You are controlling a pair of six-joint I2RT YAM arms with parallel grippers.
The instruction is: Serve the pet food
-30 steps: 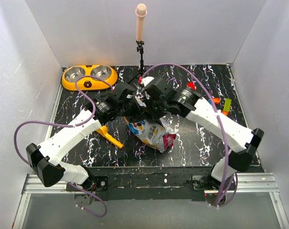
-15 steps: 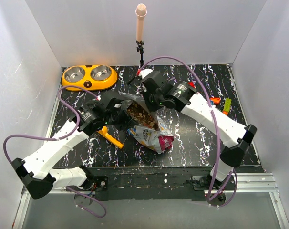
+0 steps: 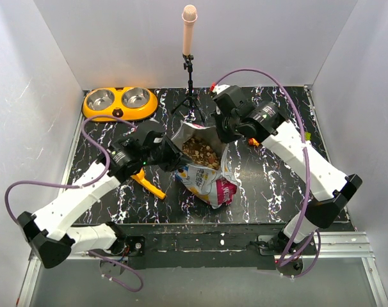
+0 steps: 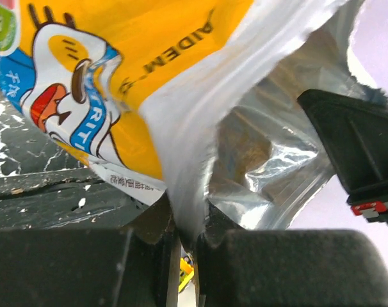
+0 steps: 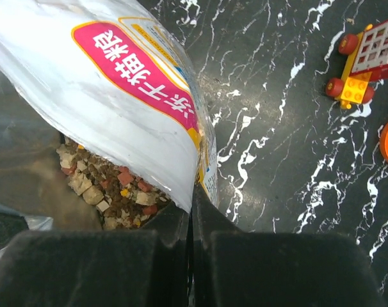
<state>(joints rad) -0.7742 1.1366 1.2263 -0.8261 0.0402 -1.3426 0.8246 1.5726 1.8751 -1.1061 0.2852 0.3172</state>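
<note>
Crinkly white printed bag (image 3: pixel 208 180) mouth stretched wider than before; brown-reddish-tan kibble (image 3: pixel 202 151) exposed mid-frame, between left gripper (image 3: pixel 171 155) and right gripper (image 3: pixel 225 135), both clenched on bag rim.

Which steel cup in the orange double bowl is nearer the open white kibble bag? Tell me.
The right-hand steel cup, at the orange plastic bowl's end toward the crinkly white bag; the left-hand steel cup sits farther off.
</note>
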